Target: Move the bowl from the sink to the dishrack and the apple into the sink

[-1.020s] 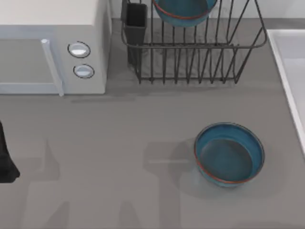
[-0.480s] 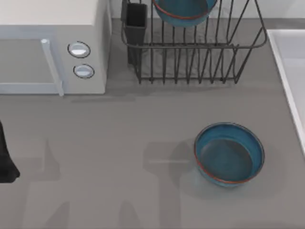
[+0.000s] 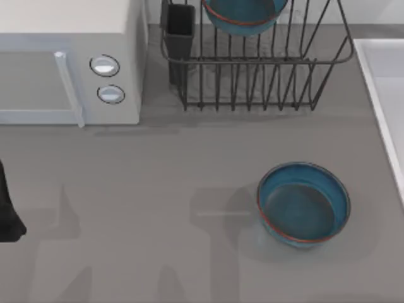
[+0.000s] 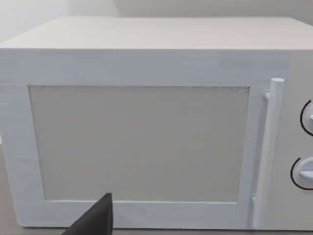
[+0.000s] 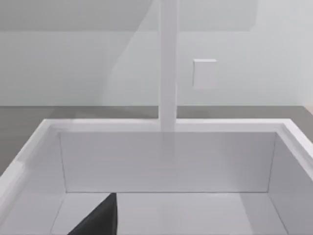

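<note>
– Positions are wanted, from the left.

– At the table's left edge the left arm (image 3: 5, 211) is parked. The left gripper (image 4: 95, 220) is faced toward the white microwave with two round knobs (image 3: 69, 69); whether it is parted or closed cannot be told. Next, the large dark grey wire dishrack (image 3: 252, 82) is seen, and a round teal-blue glazed bowl with a thin orange-red rim (image 3: 243, 16) is stood inside it. A second, identical bowl (image 3: 303, 203) is rested on the grey table (image 3: 158, 189), well apart from the rack. At the right edge the white rectangular sink (image 3: 382, 76) is found.

– And the right gripper (image 5: 98, 218)?

– It is held above the sink's pale inside; its state cannot be told either.

– How is the step done well?

– The bowl's move is judged finished, so the apple is left. It should be gripped squarely, since a glossy round fruit is easily rolled, carried over the basin wall and released low.
</note>
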`<state>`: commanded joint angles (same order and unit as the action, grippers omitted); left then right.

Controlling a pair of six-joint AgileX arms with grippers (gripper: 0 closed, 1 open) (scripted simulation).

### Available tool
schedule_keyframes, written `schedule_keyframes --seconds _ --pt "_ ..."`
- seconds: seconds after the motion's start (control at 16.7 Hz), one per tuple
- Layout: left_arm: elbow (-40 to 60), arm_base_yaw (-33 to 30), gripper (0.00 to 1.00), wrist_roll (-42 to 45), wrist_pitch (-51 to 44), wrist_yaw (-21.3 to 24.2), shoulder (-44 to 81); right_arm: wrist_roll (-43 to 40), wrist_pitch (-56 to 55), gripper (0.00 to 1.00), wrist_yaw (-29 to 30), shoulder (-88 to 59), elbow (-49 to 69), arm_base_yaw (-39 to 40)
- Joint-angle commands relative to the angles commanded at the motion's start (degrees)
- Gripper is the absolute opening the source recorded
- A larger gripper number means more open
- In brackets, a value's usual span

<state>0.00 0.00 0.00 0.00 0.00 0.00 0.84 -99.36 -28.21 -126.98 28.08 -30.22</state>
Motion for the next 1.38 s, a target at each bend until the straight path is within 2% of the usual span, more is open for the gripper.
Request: schedule_keyframes --seconds 0.24,0.66,0.84,1.08,1.38 --pt "0.0 0.0 1.0 0.0 0.0 0.0 0.0 1.0 5.8 1.0 1.77 4.57 -4.53 1.92" --pt "0.0 0.0 1.0 0.0 0.0 0.0 0.0 0.91 31.94 1.0 8.24 30.28 -11.84 9.1" --pt "0.0 0.0 1.0 0.0 0.0 0.0 0.0 0.18 39.83 1.0 11.53 45.95 -12.94 12.49" --pt "0.0 0.0 1.0 0.0 0.0 0.0 0.0 -1.25 51.3 1.0 15.21 74.46 -12.14 16.17" --pt "0.0 0.0 1.0 0.0 0.0 0.0 0.0 -1.65 75.77 1.0 20.22 106.14 -16.41 21.71"
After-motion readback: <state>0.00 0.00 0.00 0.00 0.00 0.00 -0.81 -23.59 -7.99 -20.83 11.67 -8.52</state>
